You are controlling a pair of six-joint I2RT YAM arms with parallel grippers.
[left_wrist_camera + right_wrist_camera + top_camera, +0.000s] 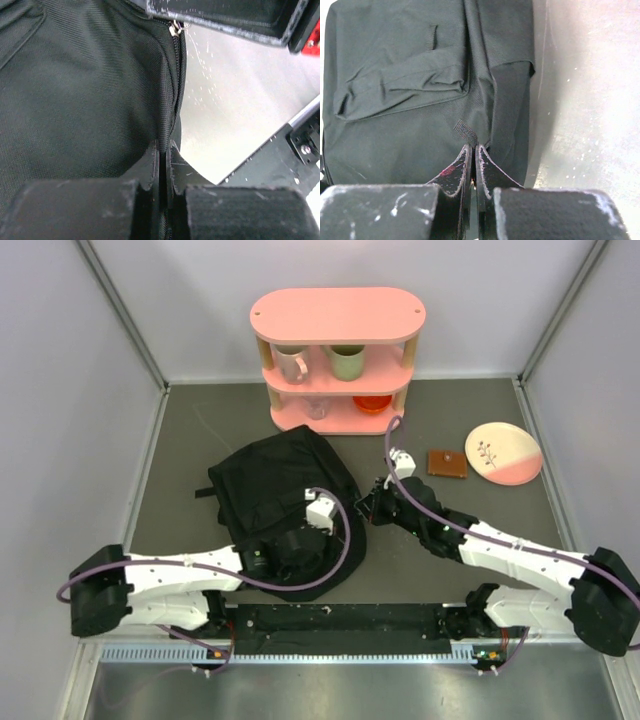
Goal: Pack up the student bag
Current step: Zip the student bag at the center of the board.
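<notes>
— What did the left gripper (163,150) hold?
— It was pinched tight on the student bag (265,480), along its zipper seam.
— Where did the bag lie?
— Slumped mid-table (180,440), just before the pink shelf (337,316).
— And the right gripper (473,148)?
— Clamped on fabric at the bag's right side; a brown wallet (447,462) lay further right.

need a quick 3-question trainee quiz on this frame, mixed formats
1. True or false: the left claw is shut on an edge seam of the black backpack.
2. What lies between the backpack and the plate? A) spoon B) brown wallet C) marker
3. How many mugs stand on the pink shelf's middle tier?
Key: 1 true; 2 B; 3 two.
</notes>
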